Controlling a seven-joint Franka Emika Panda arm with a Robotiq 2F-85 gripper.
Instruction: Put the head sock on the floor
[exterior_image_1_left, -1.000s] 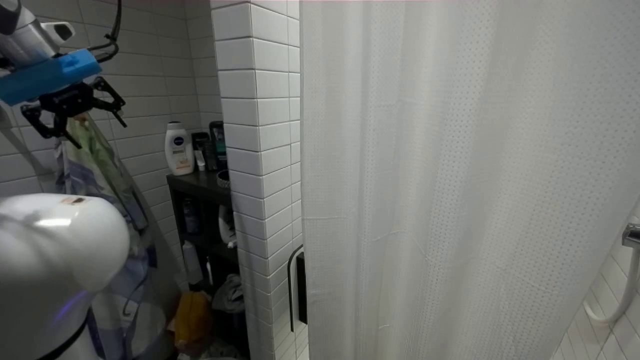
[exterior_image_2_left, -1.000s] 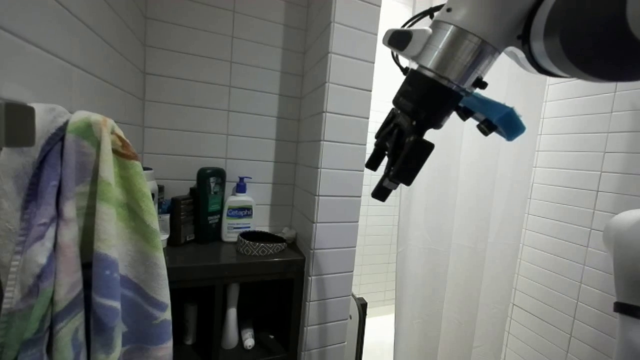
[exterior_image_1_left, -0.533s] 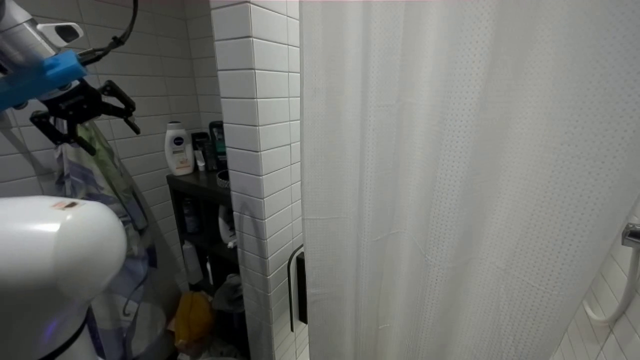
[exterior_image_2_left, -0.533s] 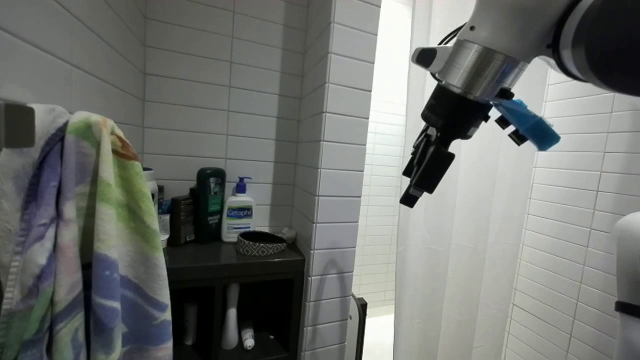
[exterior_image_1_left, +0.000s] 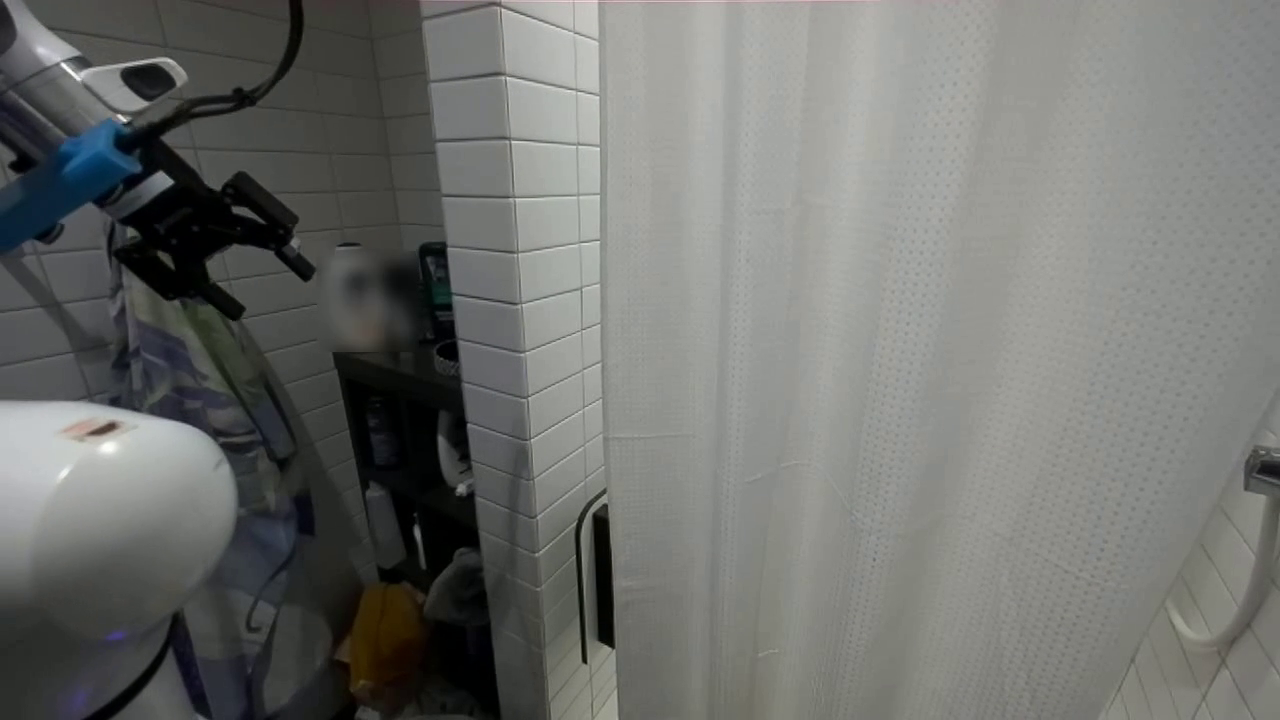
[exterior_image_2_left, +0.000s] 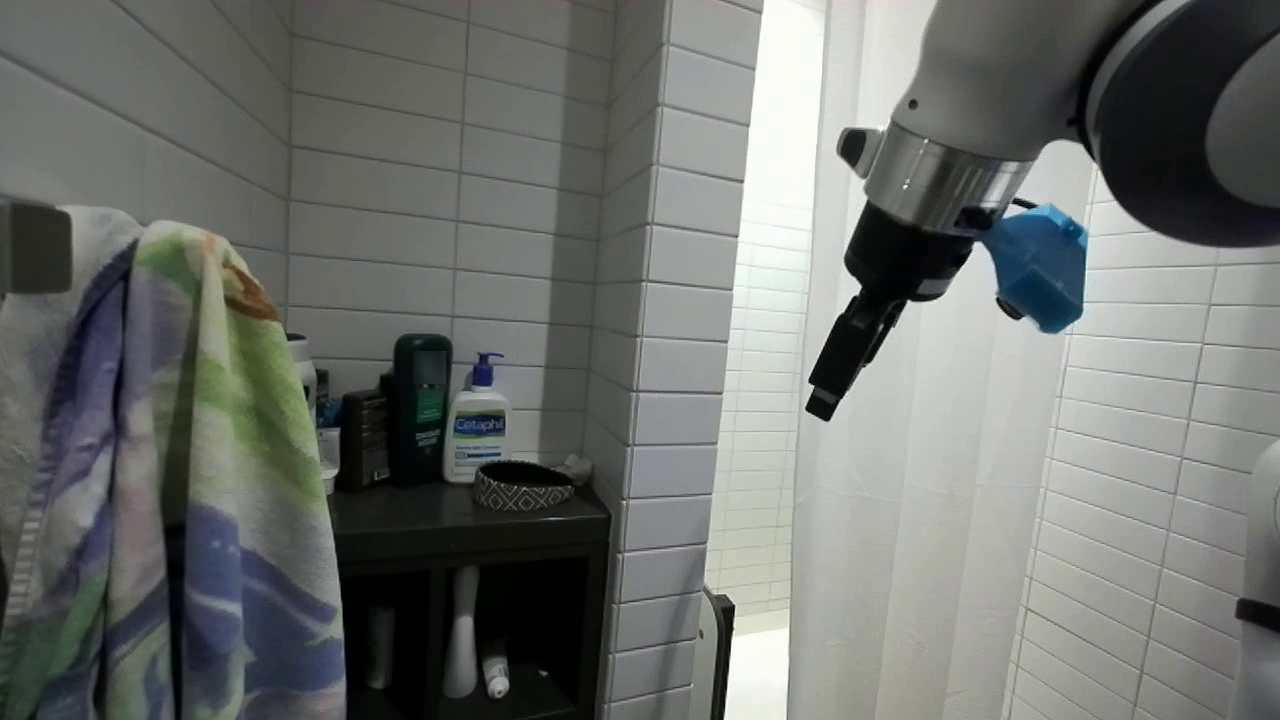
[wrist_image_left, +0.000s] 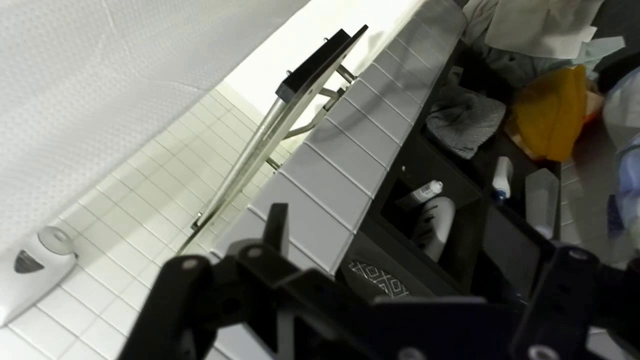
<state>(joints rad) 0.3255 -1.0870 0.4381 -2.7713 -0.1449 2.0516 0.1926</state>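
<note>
The head sock appears to be the black band with a white diamond pattern (exterior_image_2_left: 522, 496). It lies as an open ring on the dark shelf's top (exterior_image_2_left: 430, 515), near the tiled pillar. It also shows small in an exterior view (exterior_image_1_left: 447, 358), partly hidden by the pillar, and in the wrist view (wrist_image_left: 378, 277), partly hidden by the gripper. My gripper (exterior_image_1_left: 270, 287) is open and empty, its fingers spread and tilted down. In an exterior view the gripper (exterior_image_2_left: 822, 405) appears edge-on, in front of the curtain, higher than the band and apart from it.
Bottles, including a Cetaphil pump bottle (exterior_image_2_left: 478, 430) and a green bottle (exterior_image_2_left: 420, 410), stand behind the band. The tiled pillar (exterior_image_2_left: 680, 350) is beside the shelf. A white shower curtain (exterior_image_1_left: 900, 350) and a hanging towel (exterior_image_2_left: 230, 450) flank the area. A folding seat (wrist_image_left: 280, 120) juts from the pillar.
My gripper has moved right and lower in both exterior views and has rotated; its fingers now line up edge-on in an exterior view. It stays open. The band has not moved.
</note>
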